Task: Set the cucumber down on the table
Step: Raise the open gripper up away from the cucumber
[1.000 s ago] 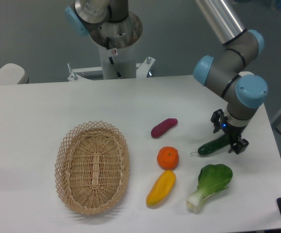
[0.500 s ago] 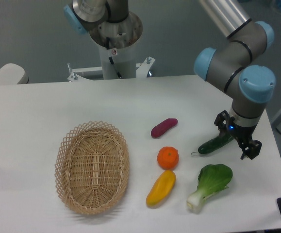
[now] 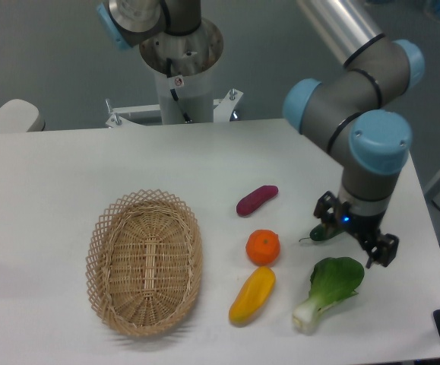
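The dark green cucumber lies on the white table at the right. Only its left end and thin stem tip show; the rest is hidden behind my gripper. The gripper hangs over it with its jaws spread wide, one fingertip to the upper left and the other to the lower right. I cannot see whether the fingers touch the cucumber.
A purple sweet potato, an orange and a yellow pepper lie left of the cucumber. A bok choy lies just in front of the gripper. A wicker basket stands at the left. The table's right edge is close.
The wrist and gripper have shifted toward the camera, now covering most of the cucumber. The cucumber's stem end has stayed in the same spot on the table.
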Robot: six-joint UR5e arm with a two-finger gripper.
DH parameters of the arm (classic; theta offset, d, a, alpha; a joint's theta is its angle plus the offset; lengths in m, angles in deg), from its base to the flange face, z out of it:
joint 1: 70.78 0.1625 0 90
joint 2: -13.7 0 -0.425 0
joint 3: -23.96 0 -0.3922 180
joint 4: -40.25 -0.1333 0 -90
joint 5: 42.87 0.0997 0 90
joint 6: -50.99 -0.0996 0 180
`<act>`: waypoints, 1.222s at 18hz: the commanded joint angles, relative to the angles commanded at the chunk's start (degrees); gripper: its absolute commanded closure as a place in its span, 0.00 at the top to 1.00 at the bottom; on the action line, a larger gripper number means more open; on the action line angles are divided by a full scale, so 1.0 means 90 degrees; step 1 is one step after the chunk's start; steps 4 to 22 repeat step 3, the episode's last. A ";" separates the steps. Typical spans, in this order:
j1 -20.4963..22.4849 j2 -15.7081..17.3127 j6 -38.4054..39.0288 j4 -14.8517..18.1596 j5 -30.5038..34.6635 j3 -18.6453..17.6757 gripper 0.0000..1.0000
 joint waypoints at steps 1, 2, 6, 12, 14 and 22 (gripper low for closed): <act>0.0000 0.0010 0.0000 0.0000 0.0000 0.0000 1.00; -0.0010 0.0020 0.0000 0.0010 0.0000 0.0000 1.00; -0.0020 0.0029 0.0000 0.0010 0.0000 0.0000 1.00; -0.0020 0.0029 0.0000 0.0010 0.0000 0.0000 1.00; -0.0020 0.0029 0.0000 0.0010 0.0000 0.0000 1.00; -0.0020 0.0029 0.0000 0.0010 0.0000 0.0000 1.00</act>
